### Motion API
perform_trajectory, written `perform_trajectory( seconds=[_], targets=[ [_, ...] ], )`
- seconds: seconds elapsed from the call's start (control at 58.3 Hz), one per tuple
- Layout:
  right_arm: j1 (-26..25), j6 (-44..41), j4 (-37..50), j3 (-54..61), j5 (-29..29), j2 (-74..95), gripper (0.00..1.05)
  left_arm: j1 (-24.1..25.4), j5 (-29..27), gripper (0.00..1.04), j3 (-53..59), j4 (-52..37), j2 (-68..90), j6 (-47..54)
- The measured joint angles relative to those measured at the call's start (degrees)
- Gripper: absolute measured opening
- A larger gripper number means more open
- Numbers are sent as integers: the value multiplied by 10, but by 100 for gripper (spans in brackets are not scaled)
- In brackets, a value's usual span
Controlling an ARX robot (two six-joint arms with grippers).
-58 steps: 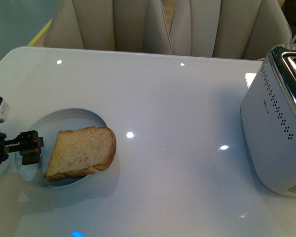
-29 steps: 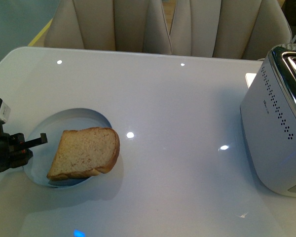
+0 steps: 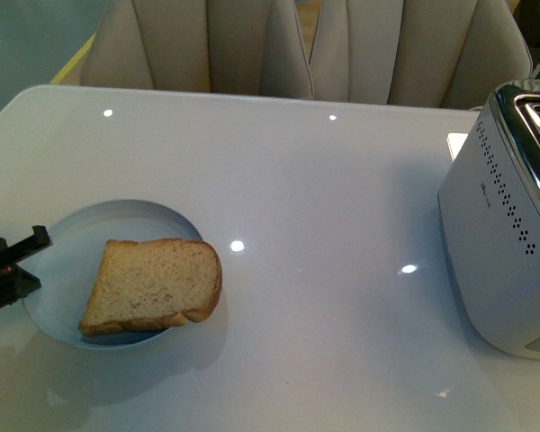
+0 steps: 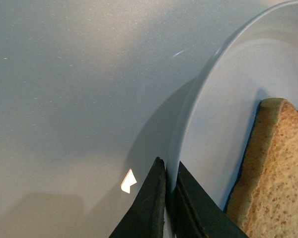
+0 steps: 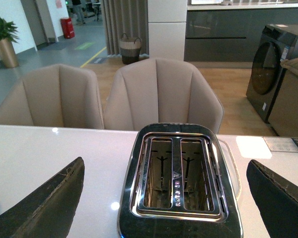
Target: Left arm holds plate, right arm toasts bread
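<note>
The white glossy table carries everything, with the plate sitting near its front left corner. Far behind the plate, past the table's far edge, stand two beige upholstered chairs side by side. Well apart from the plate, over at the table's right edge, stands a silver two-slot toaster with a row of small vent holes along its side; the right wrist view looks down into both of its empty slots. The plate itself is round, pale blue-white and shallow, and a soft shadow spreads on the table around its near side; whether it rests flat or is raised a little cannot be told. The bread, a light brown slice with a darker crust, lies in the half of the plate nearer the toaster, and its rounded end reaches out past the plate's rim on that side. The left gripper sits at the plate's opposite edge, the one farthest from the toaster, its two black fingers pinched onto the raised rim, one outside it and one inside. The right gripper hangs far from the plate, above the toaster, its fingers spread wide and holding nothing.
</note>
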State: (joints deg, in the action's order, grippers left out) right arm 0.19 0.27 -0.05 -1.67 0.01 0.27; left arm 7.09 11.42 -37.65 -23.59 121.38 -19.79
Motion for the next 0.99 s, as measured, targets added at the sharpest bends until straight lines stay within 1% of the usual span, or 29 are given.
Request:
perform_trajectory(
  seconds=[0.154,0.308,0.446,0.531,0.634,0.84,0.891,0.994],
  targets=[
    [0,0,0,0,0,0,96,12,11,3,22,34,-69,-13],
    [0,0,0,0,0,0,96,11,33,3,30,83,-154,-27],
    [0,0,0,0,0,0,96,-6,36,3,17,159,-244,-42],
    [0,0,0,0,0,0,96,-19,35,3,2,187,-272,-50],
    [0,0,0,0,0,0,96,-46,27,3,-25,220,-303,-64],
    [0,0,0,0,0,0,96,-125,5,3,-85,288,-345,-105],
    [0,0,0,0,0,0,96,-154,1,3,-102,305,-356,-129],
    [0,0,0,0,0,0,96,-190,-10,3,-121,322,-366,-161]
  ],
)
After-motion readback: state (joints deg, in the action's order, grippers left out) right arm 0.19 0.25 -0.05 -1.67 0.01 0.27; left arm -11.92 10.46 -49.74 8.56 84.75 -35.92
